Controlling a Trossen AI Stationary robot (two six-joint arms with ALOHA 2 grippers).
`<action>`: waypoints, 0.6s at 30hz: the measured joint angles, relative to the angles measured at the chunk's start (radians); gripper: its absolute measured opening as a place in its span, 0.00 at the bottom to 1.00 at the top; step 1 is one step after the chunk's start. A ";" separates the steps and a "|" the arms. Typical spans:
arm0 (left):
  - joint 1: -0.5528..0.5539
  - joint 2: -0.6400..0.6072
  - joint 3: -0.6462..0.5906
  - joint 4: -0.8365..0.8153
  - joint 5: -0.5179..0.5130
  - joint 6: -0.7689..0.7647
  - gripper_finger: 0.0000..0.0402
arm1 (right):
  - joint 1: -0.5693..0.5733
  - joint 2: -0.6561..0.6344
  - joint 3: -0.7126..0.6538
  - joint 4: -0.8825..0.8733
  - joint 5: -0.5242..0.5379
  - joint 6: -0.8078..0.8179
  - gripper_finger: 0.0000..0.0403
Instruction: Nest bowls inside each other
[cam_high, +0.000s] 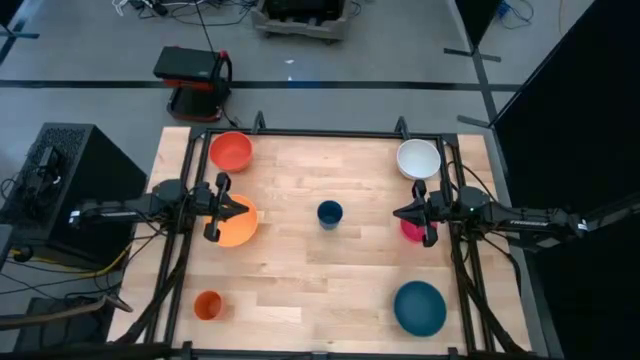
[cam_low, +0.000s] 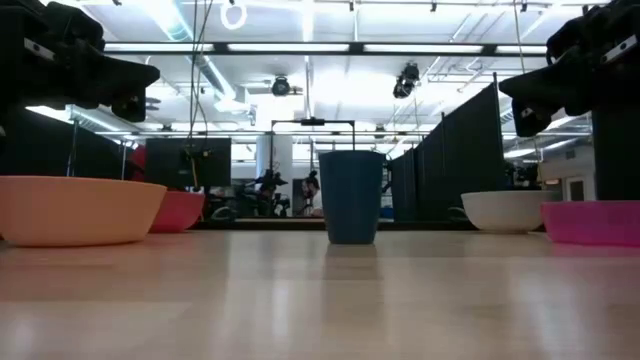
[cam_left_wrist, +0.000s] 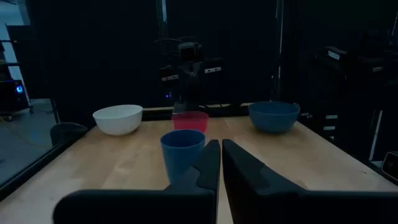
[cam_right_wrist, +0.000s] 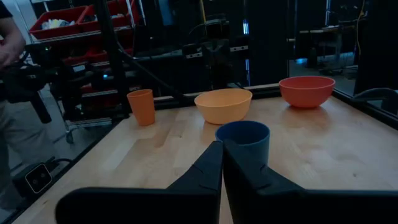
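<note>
Five bowls rest upright on their bases on the wooden table, apart from one another. These are a red-orange bowl far left, a yellow-orange bowl mid left, a white bowl far right, a magenta bowl mid right and a teal bowl near right. My left gripper hovers shut above the yellow-orange bowl, pointing level toward the table's middle. My right gripper hovers shut above the magenta bowl, facing it. Both sets of fingers are closed with nothing between them.
A dark-blue cup stands at the table's middle between the two grippers. An orange cup stands near the front left corner. A black frame runs round the table. A person stands beyond the left side.
</note>
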 joint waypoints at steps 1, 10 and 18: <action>0.000 0.000 0.000 0.000 0.000 0.001 0.01 | 0.000 0.000 0.000 0.000 0.000 0.000 0.00; 0.000 0.000 0.000 0.002 0.000 0.007 0.01 | 0.000 0.000 0.000 0.000 0.000 0.000 0.00; 0.002 0.000 0.000 0.088 -0.013 0.184 0.01 | 0.000 0.000 0.000 0.000 0.000 0.000 0.00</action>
